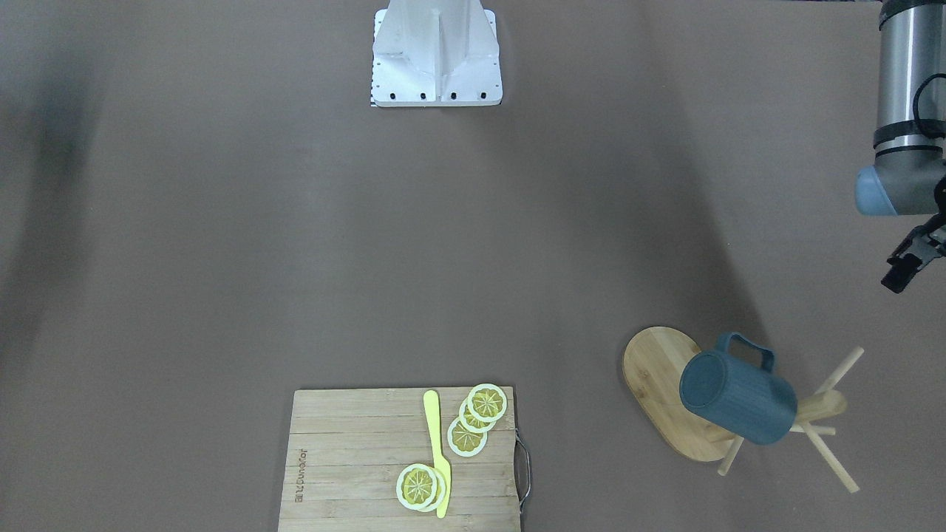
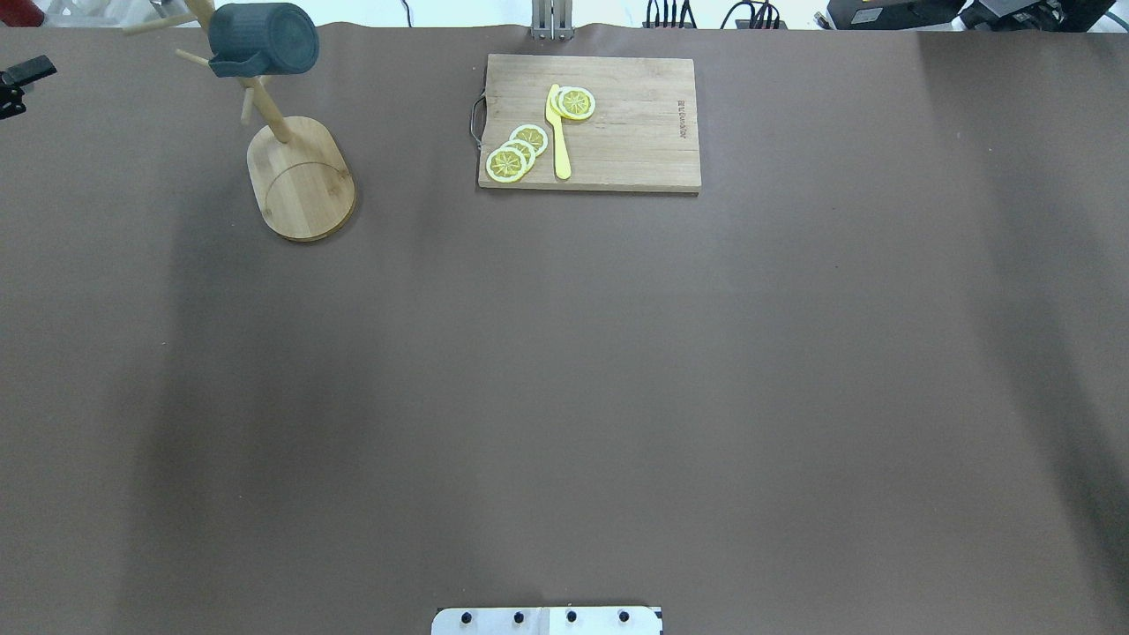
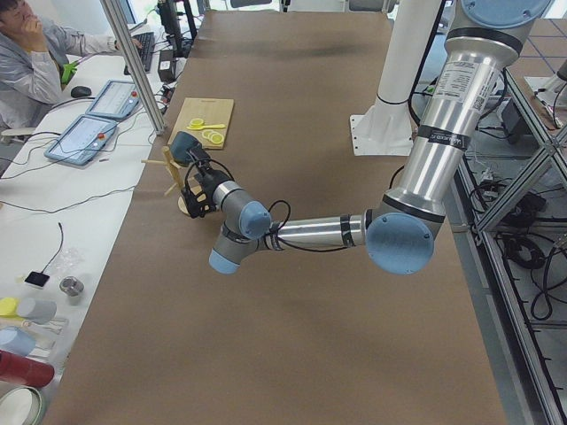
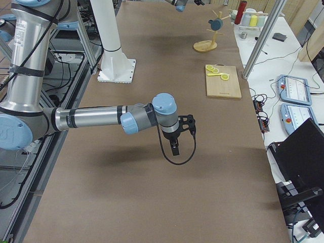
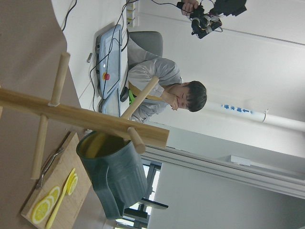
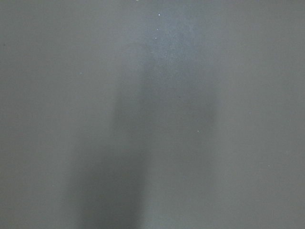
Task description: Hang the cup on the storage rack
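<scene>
- The cup (image 2: 265, 38) hangs on the storage rack (image 2: 304, 185), with its mouth over one of the upper pegs near the post. It lies on its side and is off the table (image 2: 564, 370).
- In the left wrist view the yellow inside of the cup faces the post. In the front-facing view its flat bottom points away from the post.
- Taking the overhead view as a clock with 12 at the far edge, the rack stands at about 10 o'clock on the table.
- The left gripper (image 2: 25, 86) hovers at 9 o'clock from the cup, near it but not touching. Its two fingers appear spread apart and there is nothing between them.
- The right gripper (image 4: 174, 144) points down over the bare table, well apart from the rack. It shows in the side view, and its jaws are open.
- A cutting board (image 2: 617, 123) lies at 12 o'clock, with lemon slices (image 2: 516, 150) and a yellow knife (image 2: 557, 132) on it.
- A person (image 3: 35, 53) sits at a side table beyond the rack.
</scene>
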You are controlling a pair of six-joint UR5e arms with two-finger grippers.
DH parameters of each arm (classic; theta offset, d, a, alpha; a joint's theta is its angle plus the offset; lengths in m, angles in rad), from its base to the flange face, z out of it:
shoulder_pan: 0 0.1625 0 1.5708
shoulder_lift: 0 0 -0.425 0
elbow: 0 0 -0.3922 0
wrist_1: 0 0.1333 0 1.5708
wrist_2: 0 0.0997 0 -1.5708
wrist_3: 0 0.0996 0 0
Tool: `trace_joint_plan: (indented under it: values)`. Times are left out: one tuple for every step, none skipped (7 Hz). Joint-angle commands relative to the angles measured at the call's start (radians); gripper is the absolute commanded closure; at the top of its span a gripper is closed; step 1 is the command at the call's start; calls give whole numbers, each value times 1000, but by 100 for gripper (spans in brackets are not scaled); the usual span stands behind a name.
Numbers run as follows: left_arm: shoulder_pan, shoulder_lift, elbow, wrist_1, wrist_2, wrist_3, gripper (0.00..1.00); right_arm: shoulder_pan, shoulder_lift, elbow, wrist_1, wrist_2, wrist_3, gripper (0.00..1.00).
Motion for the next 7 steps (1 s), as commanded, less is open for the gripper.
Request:
trace_joint_plan:
  values:
    - [-74, 18, -61, 143, -48, 332, 3, 0, 4, -6, 0, -11, 0, 0]
    - [-96, 51, -63, 163, -46, 538, 3, 0, 4, -6, 0, -11, 0, 0]
    - [-132, 61, -78, 233, -48, 662, 3, 0, 4, -7, 0, -11, 0, 0]
    - [-163, 62, -95, 320, -40, 771, 3, 0, 3, -7, 0, -11, 0, 0]
    - [-206, 68, -100, 414, -45, 948, 3, 0, 0, -7, 0, -13, 0, 0]
    - [-240, 117, -142, 538, -63, 1126, 3, 0, 0, -7, -1, -13, 0, 0]
    - [-246, 172, -223, 697, -69, 1268, 3, 0, 0, -7, -1, -13, 0, 0]
